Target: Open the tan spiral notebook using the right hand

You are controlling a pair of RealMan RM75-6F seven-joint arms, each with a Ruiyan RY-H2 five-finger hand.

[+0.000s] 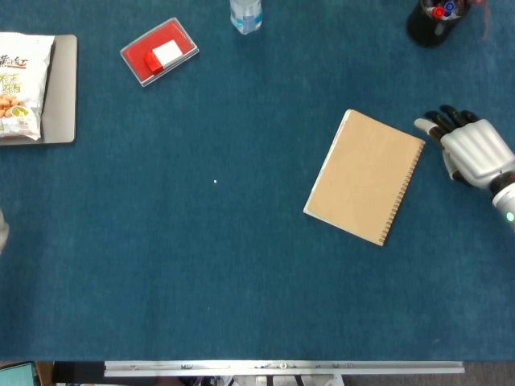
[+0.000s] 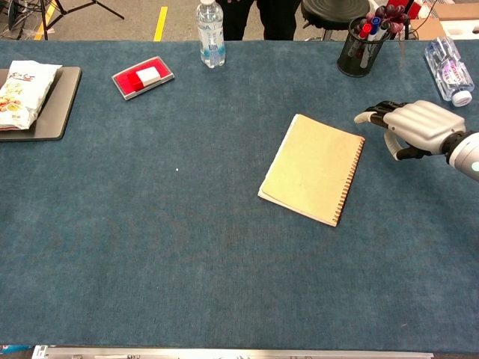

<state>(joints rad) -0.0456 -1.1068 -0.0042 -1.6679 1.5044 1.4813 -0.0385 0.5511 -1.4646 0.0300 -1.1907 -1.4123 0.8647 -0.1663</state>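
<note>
The tan spiral notebook (image 1: 364, 177) (image 2: 312, 170) lies closed on the blue table, right of centre, with its spiral binding along its right edge. My right hand (image 1: 471, 150) (image 2: 415, 125) hovers just right of the notebook's far right corner. Its fingers (image 1: 426, 125) stretch left toward that corner and stay a little apart from the binding. The hand holds nothing. My left hand cannot be made out in either view.
A black pen cup (image 1: 430, 20) (image 2: 359, 48) and a lying plastic bottle (image 2: 447, 67) sit at the far right. An upright water bottle (image 2: 210, 34), a red box (image 1: 158, 52) and a grey tray (image 1: 64, 88) with a snack bag (image 1: 18, 84) stand further left.
</note>
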